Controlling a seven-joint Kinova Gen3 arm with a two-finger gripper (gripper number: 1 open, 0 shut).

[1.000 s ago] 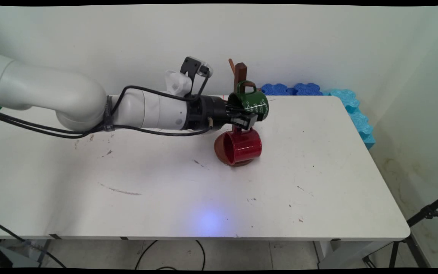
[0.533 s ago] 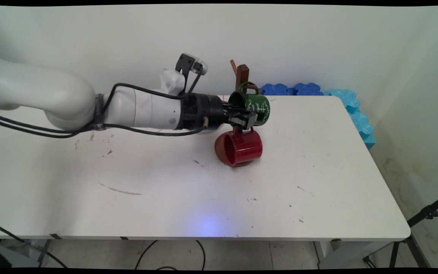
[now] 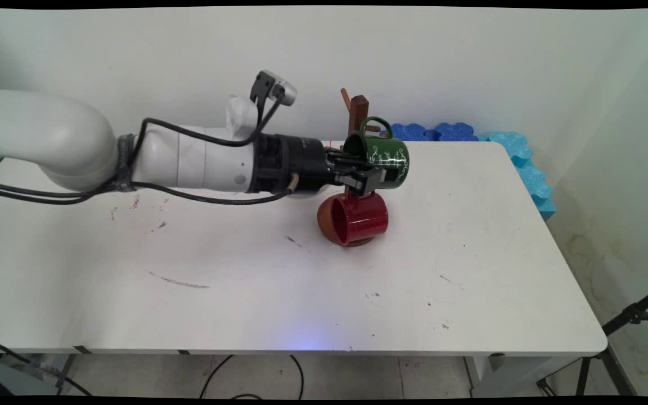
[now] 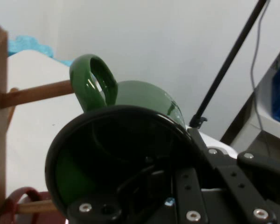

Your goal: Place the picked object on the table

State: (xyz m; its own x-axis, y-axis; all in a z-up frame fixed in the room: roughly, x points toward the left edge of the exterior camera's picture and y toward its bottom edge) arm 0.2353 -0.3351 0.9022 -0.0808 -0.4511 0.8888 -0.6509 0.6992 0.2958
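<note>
Two mugs show at frame centre: the black two-finger gripper (image 3: 370,175) clamps the rim of a glossy green mug (image 3: 387,160), its handle apparently just beside a wooden rack's peg (image 4: 35,94); the red mug (image 3: 358,216) hangs below.

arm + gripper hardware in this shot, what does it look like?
White rounded arm links ending in a black wrist section. Black cables run along it, strapped near the elbow with a dark band. A small grey camera module sits on a black bracket above the wrist. Black two-finger gripper with bolted linkage bars.
</note>
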